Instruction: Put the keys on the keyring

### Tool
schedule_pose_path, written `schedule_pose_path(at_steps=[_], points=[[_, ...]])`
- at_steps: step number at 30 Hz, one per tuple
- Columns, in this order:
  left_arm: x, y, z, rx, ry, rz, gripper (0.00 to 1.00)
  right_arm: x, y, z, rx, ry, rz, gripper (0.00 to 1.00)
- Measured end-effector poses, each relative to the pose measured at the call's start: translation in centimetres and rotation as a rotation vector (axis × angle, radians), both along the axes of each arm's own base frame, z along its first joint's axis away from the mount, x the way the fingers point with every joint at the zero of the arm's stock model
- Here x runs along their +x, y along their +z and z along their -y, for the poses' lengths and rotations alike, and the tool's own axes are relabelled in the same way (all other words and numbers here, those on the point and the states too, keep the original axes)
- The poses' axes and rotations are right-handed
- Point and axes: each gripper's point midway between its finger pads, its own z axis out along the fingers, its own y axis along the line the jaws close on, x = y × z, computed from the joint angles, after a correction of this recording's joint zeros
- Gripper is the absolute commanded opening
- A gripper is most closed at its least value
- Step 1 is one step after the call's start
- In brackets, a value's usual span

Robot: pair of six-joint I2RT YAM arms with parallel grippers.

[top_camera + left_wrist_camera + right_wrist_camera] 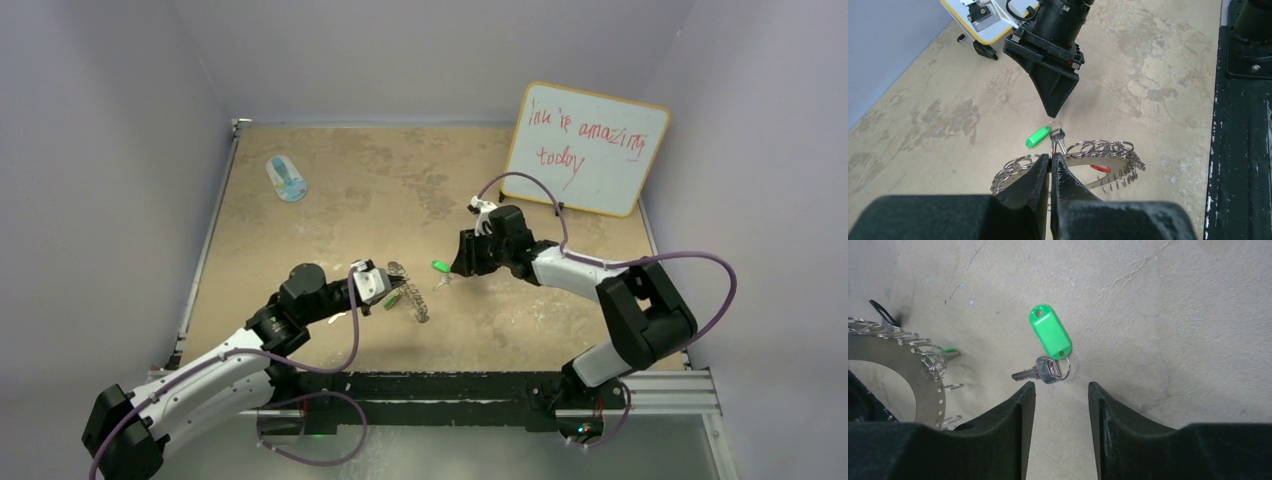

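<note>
The keyring [410, 296], a flat silver ring with wire loops round its rim, is held tilted well above the table. My left gripper [386, 291] is shut on its rim [1098, 159], its jaws pressed together. A red tag [1099, 168] shows through the ring's hole. One of the keys, with a green tag [1049, 337] and a silver blade [1040, 371], lies flat on the table apart from the ring [898, 360]. My right gripper [1060, 387] hangs open just short of that key [440, 266], with nothing between its fingers.
A whiteboard [588, 148] with red writing leans at the back right. A blue-and-white oval object [288, 180] lies at the back left. The black rail [450, 385] with the arm bases runs along the near edge. Walls close in the table's sides.
</note>
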Motion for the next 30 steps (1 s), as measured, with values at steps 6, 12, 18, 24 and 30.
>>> schedule_pose_path(at_steps=[6, 12, 18, 24, 30], points=[[0.0, 0.3, 0.2, -0.021, -0.011, 0.02, 0.0, -1.0, -2.4, 0.2, 0.11, -0.009, -0.145, 0.41], [-0.1, 1.0, 0.1, -0.042, -0.008, 0.044, 0.0, -0.7, -2.5, 0.1, 0.22, -0.024, -0.194, 0.34], [-0.1, 1.2, 0.1, -0.044, -0.008, 0.05, 0.0, -0.2, -2.9, -0.5, 0.292, -0.007, -0.218, 0.26], [-0.1, 1.2, 0.0, -0.041, -0.007, 0.057, 0.0, 0.2, -3.0, -1.5, 0.344, 0.027, -0.233, 0.19], [-0.1, 1.2, 0.0, -0.04, -0.008, 0.058, 0.0, 0.3, -3.3, -1.7, 0.353, 0.034, -0.244, 0.0]])
